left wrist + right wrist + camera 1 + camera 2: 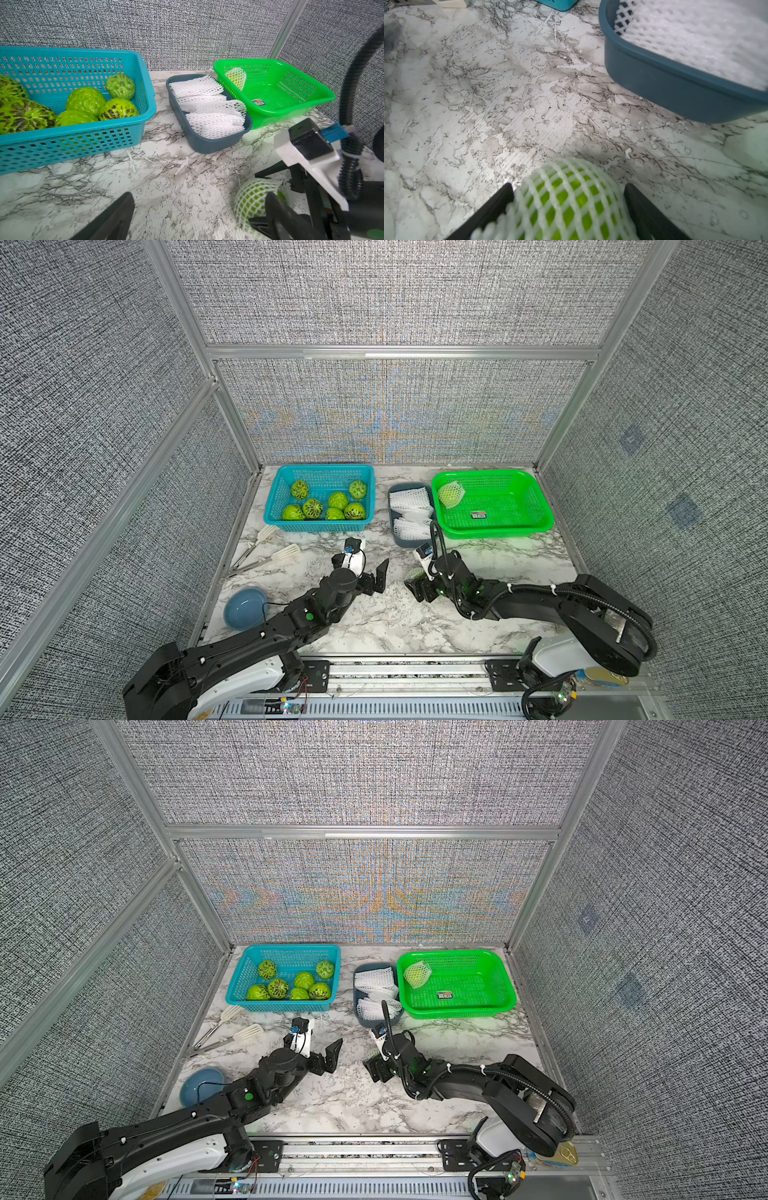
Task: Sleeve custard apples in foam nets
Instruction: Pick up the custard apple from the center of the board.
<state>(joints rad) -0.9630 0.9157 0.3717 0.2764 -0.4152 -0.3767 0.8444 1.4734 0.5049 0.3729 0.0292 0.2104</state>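
Several bare custard apples (pixel 324 506) lie in the blue basket (pixel 324 467), also seen in the left wrist view (pixel 86 100). Flat white foam nets (pixel 411 510) fill a grey-blue tray (pixel 405 541). One netted custard apple (pixel 451 493) rests in the green basket (pixel 498 533). Low over the marble table, my right gripper (pixel 415 578) is shut on a second netted custard apple (pixel 564 199), a finger on either side of it. A short way to its left, my left gripper (pixel 365 572) stands wide open with only bare table between its fingers (pixel 116 218).
White slotted tongs (pixel 266 549) lie in front of the blue basket at the left. A blue bowl (pixel 245 608) sits at the table's left edge beside my left arm. Grey fabric walls close in three sides.
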